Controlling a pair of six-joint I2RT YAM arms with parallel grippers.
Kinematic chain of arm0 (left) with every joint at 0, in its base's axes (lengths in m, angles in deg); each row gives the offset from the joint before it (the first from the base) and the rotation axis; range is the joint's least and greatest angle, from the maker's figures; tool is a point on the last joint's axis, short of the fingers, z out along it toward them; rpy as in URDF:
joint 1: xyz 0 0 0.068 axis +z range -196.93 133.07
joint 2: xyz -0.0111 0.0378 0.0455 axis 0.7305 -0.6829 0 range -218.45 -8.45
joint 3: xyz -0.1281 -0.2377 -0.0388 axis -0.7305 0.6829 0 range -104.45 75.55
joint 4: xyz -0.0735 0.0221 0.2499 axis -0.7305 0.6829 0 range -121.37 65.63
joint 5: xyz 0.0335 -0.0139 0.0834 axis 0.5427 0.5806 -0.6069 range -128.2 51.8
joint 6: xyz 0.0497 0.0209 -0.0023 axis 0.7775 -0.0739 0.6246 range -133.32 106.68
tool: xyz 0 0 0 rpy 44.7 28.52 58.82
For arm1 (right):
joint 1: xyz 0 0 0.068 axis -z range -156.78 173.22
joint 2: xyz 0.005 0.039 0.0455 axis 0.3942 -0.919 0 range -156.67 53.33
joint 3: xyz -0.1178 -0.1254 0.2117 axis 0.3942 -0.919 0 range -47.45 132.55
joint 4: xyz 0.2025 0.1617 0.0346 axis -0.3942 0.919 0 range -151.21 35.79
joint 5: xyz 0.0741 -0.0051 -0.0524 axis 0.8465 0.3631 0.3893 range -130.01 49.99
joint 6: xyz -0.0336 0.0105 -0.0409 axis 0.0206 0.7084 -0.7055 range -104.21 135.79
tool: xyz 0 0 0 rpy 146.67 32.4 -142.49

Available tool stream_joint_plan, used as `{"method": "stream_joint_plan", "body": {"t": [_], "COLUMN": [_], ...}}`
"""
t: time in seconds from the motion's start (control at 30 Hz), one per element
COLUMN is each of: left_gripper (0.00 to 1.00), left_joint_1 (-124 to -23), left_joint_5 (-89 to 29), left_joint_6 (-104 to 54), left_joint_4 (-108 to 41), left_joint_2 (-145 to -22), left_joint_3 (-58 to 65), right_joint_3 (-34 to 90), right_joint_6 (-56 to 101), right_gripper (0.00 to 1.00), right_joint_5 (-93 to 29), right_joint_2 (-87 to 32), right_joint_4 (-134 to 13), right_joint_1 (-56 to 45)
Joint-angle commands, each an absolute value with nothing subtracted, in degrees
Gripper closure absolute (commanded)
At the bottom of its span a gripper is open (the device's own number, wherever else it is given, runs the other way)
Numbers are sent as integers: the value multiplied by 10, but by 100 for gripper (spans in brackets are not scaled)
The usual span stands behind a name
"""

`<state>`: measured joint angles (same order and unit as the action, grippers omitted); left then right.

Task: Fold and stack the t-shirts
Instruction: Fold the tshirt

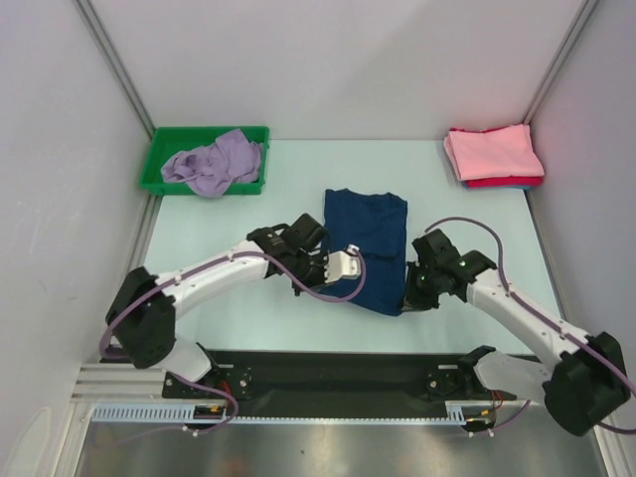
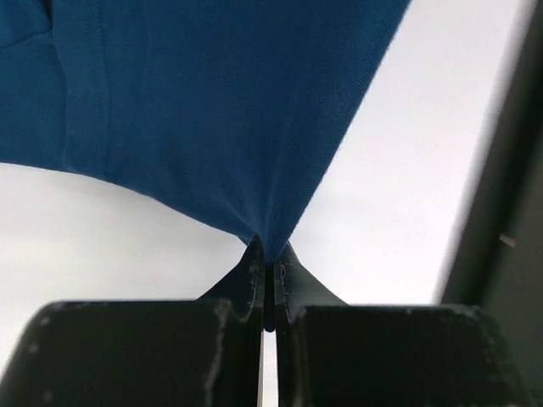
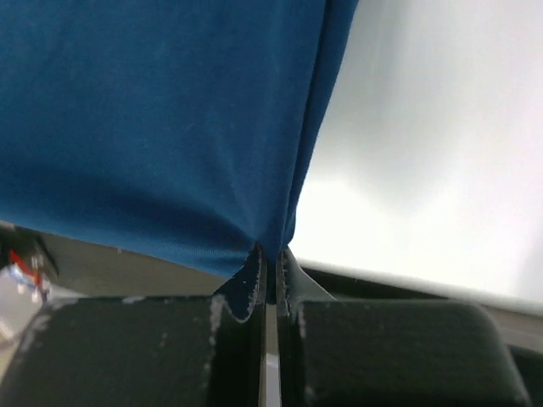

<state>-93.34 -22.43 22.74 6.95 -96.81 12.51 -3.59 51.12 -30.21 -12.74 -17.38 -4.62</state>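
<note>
A navy blue t-shirt [image 1: 366, 234] lies partly folded in the middle of the table. My left gripper [image 1: 343, 266] is shut on its near left edge; in the left wrist view [image 2: 270, 254] the blue cloth [image 2: 212, 110] is pinched and pulled taut. My right gripper [image 1: 409, 293] is shut on its near right corner, with the cloth [image 3: 161, 119] stretched up from the jaws in the right wrist view [image 3: 271, 254]. A lavender t-shirt [image 1: 214, 162] lies crumpled in the bin. Folded pink and red shirts [image 1: 492, 155] are stacked at the far right.
A green plastic bin [image 1: 159, 159] stands at the far left of the table. Grey walls close in both sides and the back. A black strip [image 1: 328, 373] runs along the near edge between the arm bases.
</note>
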Motion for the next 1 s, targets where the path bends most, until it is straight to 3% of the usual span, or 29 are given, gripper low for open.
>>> {"method": "stream_joint_plan", "body": {"t": [0.0,0.23,0.57,0.97], "left_gripper": [100,100,100,100], "left_joint_1": [-942,-928,-802,-741], "left_joint_5": [-174,-133,-155,-234], "left_joint_6": [238,246,218,174], "left_joint_4": [225,277,216,157], "left_joint_2": [-901,-845,-1052,-1303], "left_joint_3": [128,68,-127,-327], "right_joint_3": [-10,95,235,411], "right_joint_6": [561,542,421,433], "right_gripper": [100,100,100,100], "right_joint_5": [-318,-312,-267,-274], "right_joint_2": [-77,-70,-300,-576], "right_joint_4": [13,73,-108,-197], "right_joint_1": [-88,-86,82,148]}}
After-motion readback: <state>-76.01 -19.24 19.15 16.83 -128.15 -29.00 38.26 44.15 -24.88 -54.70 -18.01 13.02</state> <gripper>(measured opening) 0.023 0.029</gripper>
